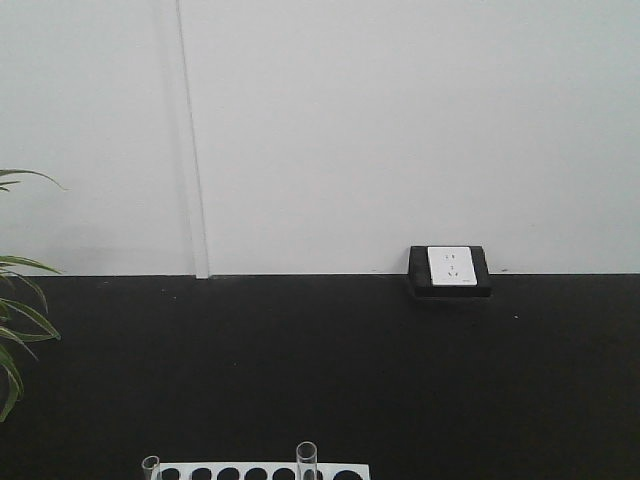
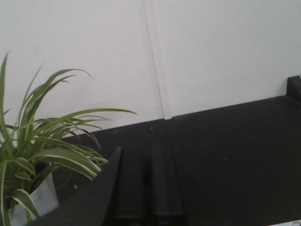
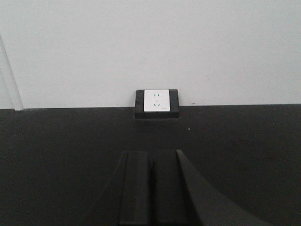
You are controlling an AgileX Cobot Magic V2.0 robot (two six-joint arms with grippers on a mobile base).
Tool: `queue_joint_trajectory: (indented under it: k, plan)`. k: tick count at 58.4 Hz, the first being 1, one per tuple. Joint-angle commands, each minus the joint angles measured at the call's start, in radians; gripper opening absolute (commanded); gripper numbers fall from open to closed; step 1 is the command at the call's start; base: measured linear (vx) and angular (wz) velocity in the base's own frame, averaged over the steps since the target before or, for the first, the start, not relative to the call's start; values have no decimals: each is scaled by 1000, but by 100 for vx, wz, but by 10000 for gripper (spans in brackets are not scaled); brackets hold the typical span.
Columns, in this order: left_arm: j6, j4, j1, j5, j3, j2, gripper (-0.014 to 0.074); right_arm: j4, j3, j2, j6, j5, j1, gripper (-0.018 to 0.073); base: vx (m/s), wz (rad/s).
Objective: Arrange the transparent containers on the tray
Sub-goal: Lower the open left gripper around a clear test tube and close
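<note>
Two clear glass test tubes stand upright in a white perforated rack at the bottom edge of the front view: one tube at the rack's left end, a taller one further right. The yellow tray is out of view. My left gripper is shut, its dark fingers pressed together with nothing between them, pointing out over the black table top. My right gripper is likewise shut and empty, aimed toward the socket. Neither gripper is near the tubes.
A green spider plant in a pale pot sits left of my left gripper, and the plant's leaves show at the front view's left edge. A white socket in a black frame sits on the black table top, at its back edge against the wall.
</note>
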Motion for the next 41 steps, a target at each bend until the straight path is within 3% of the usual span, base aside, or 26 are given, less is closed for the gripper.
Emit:
queue_joint_trajectory:
  k: [1,13,22,31,36,41]
  plan:
    - [0,1,2,-73,-28,55,325,-1,-33,22,-3,-68,-6,165,0,0]
    - [-6,-9,2,-167,-28,164,498,-1,-33,39,-3,-54,-6,347,0,0]
    - [-59,-45,2,-182,-27,247,506,-1,-33,39,-3,-54,-6,433,0,0]
    - [-81,-98,-16,-203,39,339,506,-1,-33,39,-3,-54,-6,440,0,0]
    - [-84,-119,-43,-297,118,375,506,-1,-33,39,-3,-54,-6,439,0,0]
    - [-111,-121,-85,-467,222,393,506,-1,-33,39,-3,-54,-6,439,0,0]
